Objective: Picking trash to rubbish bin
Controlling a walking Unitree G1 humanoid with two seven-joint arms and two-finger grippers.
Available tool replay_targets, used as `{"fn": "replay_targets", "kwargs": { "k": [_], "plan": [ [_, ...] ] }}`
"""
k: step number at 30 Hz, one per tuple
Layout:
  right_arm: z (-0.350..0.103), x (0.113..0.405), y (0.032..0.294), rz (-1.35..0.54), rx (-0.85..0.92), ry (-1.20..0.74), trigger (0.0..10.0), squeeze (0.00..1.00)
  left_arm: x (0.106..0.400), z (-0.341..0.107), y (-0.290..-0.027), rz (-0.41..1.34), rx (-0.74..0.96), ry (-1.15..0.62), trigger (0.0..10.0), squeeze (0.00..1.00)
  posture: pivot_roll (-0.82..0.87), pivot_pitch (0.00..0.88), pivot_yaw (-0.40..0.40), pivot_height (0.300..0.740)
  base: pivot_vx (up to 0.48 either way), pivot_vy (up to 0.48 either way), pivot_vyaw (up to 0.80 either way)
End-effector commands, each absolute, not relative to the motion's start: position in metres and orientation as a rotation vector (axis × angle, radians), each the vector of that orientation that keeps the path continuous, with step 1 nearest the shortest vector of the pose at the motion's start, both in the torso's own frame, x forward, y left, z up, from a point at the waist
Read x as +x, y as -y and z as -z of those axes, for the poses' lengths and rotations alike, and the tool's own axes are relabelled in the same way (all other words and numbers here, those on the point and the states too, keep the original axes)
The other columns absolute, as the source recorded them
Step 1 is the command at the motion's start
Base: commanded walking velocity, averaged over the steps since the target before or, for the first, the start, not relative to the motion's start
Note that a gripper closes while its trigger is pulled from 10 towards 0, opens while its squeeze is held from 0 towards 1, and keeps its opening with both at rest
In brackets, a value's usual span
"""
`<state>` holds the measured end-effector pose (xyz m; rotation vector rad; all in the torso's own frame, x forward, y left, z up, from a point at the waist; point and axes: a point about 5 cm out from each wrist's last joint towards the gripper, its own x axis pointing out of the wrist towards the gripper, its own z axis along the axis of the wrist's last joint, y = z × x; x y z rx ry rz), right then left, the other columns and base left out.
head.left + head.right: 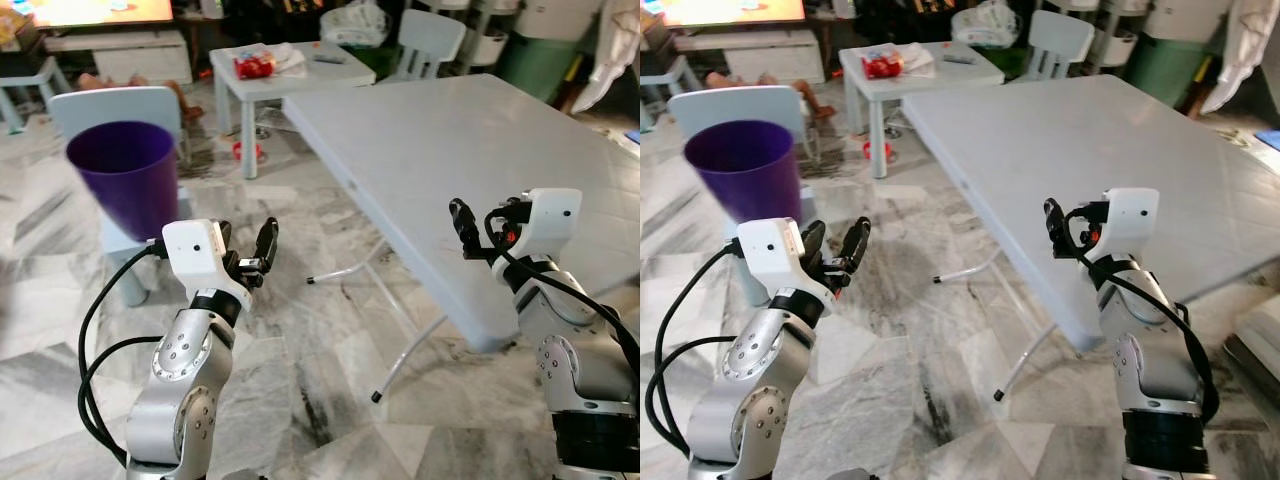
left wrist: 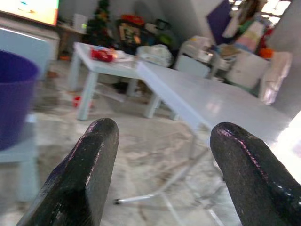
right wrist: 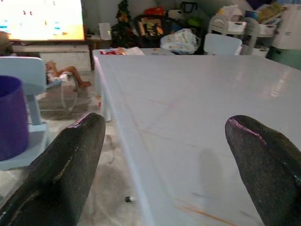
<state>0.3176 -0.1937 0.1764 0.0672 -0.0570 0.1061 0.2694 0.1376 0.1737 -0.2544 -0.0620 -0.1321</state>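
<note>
I have both arms raised in front of me over a grey-veined marble floor (image 1: 300, 380). The left gripper (image 1: 245, 250) hangs in the air above the floor, just short of the purple bin (image 1: 125, 175), and its two black fingers (image 2: 84, 174) stand well apart with nothing between them. The right gripper (image 1: 1065, 228) sits at the near edge of the big white folding table (image 1: 470, 170), fingers (image 3: 70, 169) spread wide too, holding nothing.

The purple bin stands on the seat of a pale blue child's chair (image 1: 110, 105) off to my left, its mouth open and tilted a little toward me. In the left wrist view the bin (image 2: 14, 103) shows at the side, near the gripper but apart from it.

The folding table runs away from me on the right. Its metal legs (image 1: 400, 345) show underneath on the floor.

Beyond it, touching or almost touching its far corner, stands a small white table (image 1: 290, 75). On that one lies a red packet (image 1: 253, 67) beside some white crumpled paper or wrapping (image 1: 290, 55), and a dark flat item (image 1: 327, 59) that I cannot identify. That red packet and the wrapping are the only trash-like things I can make out, and they are well apart from both grippers. A small red thing (image 1: 243, 150) lies on the floor under the small table.

Another pale blue chair (image 1: 430, 40) stands behind the tables, and a screen (image 3: 42, 19) glows at the far left of the room.
</note>
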Motion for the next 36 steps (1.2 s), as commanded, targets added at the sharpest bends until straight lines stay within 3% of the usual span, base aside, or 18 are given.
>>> {"fn": "replay_targets", "kwargs": {
  "k": [1, 15, 23, 36],
  "plan": [
    [-0.1763, 0.3151, 0.2011, -0.086, 0.059, 0.053, 10.0, 0.00, 0.2698, -0.1731, -0.1297, 0.154, -0.272, 0.049, 10.0, 0.00, 0.04, 0.089, -0.101, 0.740, 0.000, 0.480, 0.00],
    [-0.1763, 0.3146, 0.2031, -0.083, 0.055, 0.050, 10.0, 0.00, 0.2708, -0.1718, -0.1305, 0.148, -0.277, 0.039, 10.0, 0.00, 0.04, 0.089, -0.103, 0.740, 0.000, 0.477, 0.00],
    [-0.1759, 0.3154, 0.2033, -0.080, 0.057, 0.044, 10.0, 0.00, 0.2716, -0.1773, -0.1300, 0.170, -0.278, 0.078, 10.0, 0.00, 0.04, 0.082, -0.102, 0.740, 0.000, 0.000, -0.13],
    [-0.1763, 0.3170, 0.2035, -0.080, 0.055, 0.043, 10.0, 0.00, 0.2757, -0.1792, -0.1374, 0.148, -0.305, 0.088, 10.0, 0.00, 0.04, 0.076, -0.100, 0.740, 0.000, 0.000, -0.78]
  ]
}}
